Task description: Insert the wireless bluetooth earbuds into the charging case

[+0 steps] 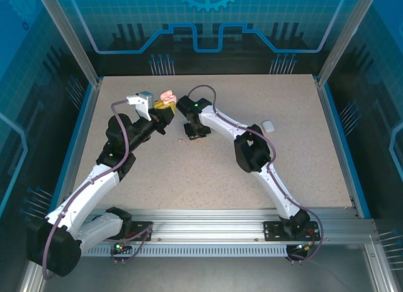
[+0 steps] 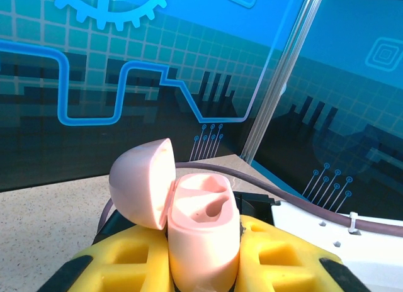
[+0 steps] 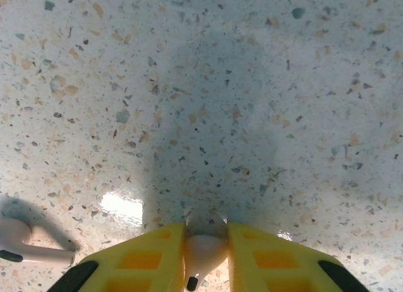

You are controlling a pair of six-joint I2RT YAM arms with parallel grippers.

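Note:
A pale pink charging case (image 2: 203, 223) stands upright with its lid (image 2: 141, 182) swung open to the left, and its two sockets look empty. My left gripper (image 2: 204, 251) is shut on the case body and holds it above the table, at the back centre-left (image 1: 165, 103). My right gripper (image 3: 206, 229) points down at the tabletop with a pale pink earbud (image 3: 204, 253) pinched between its yellow fingers. A second pale earbud (image 3: 28, 248) lies on the table to the left of that gripper, seen as a small speck (image 1: 181, 140).
A white closed case (image 1: 268, 125) lies on the speckled table (image 1: 302, 166) to the right of the right arm. Glass walls and aluminium posts (image 2: 277, 103) enclose the table.

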